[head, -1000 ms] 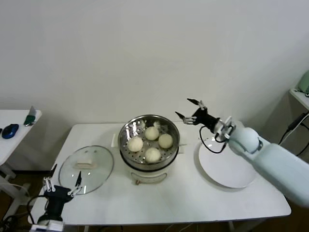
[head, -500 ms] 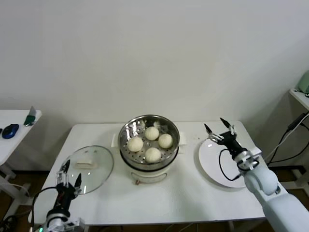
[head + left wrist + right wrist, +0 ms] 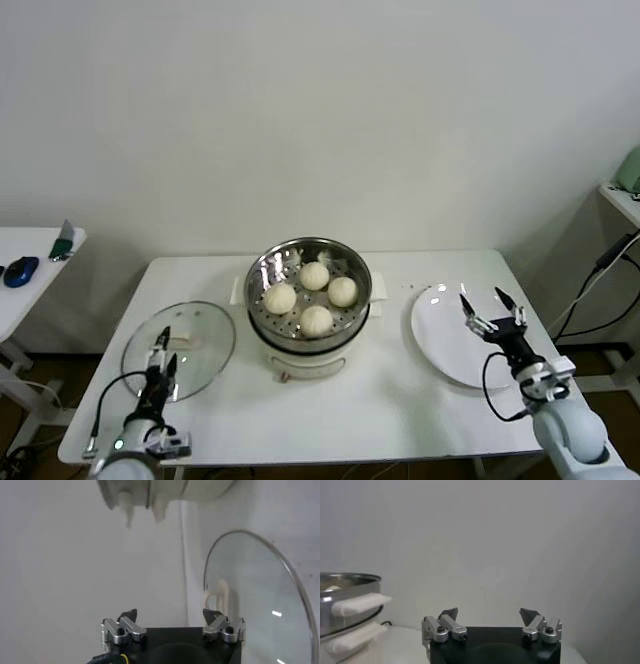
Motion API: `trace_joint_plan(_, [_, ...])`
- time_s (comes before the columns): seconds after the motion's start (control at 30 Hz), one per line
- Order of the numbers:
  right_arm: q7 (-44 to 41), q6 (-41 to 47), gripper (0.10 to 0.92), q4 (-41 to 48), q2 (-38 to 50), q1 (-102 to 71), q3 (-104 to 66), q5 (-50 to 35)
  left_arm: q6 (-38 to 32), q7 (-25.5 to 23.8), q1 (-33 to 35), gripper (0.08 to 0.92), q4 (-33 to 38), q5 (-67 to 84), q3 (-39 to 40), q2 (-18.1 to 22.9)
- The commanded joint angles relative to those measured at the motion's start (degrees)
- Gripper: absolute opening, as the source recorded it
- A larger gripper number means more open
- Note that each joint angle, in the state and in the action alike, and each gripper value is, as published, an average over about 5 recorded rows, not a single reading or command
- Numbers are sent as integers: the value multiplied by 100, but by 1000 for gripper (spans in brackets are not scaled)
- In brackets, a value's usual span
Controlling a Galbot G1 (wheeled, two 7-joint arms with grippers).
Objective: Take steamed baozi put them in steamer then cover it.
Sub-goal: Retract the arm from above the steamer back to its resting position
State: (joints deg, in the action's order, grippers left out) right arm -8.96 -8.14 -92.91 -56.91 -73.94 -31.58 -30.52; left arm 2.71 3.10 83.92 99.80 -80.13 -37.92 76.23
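though spread wide, left end effector (image 3: 160, 356) just over the cover (image 3: 180, 349), right end effector (image 3: 492, 312) likewise released

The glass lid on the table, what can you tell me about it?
The lid is a round pane of clear glass with a thin metal rim and a cream block handle at its middle. It lies flat on the white table, handle up, to the left of the steamer and apart from it. The left claw hovers open over its near edge; nothing visibly grips it. The steamer is still uncovered.
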Motion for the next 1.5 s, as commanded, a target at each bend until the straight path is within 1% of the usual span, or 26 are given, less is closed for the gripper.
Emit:
trace_joint_plan(0.03, [-145, -46, 823, 22, -278, -479, -511, 325, -102, 267, -1002, 823, -1266, -467, 130, -95])
trace_joint_plan(0.27, [-193, -50, 823, 60, -300, -444, -556, 391, -134, 341, -1362, 823, -1753, -450, 134, -118])
trace_joint_plan(0.6, [-294, -78, 823, 122, -348, -488, -645, 395, -153, 492, -1678, 823, -2177, -451, 111, -90])
trace_joint_plan(1.0, [-368, -112, 823, 157, -405, -555, -665, 499, -144, 750, -1828, 823, -2347, -225, 111, -59])
trace_joint_plan(1.23, [-436, -185, 823, 254, -489, -619, -684, 674, -219, 710, -1827, 815, -2357, -147, 120, -54])
trace_joint_plan(1.33, [-450, -191, 823, 272, -521, -627, -693, 696, -250, 681, -1807, 763, -2345, -138, 123, -60])
trace_joint_plan(1.5, [-458, -204, 823, 313, -563, -601, -700, 747, -278, 651, -1767, 618, -2348, -122, 118, -54])
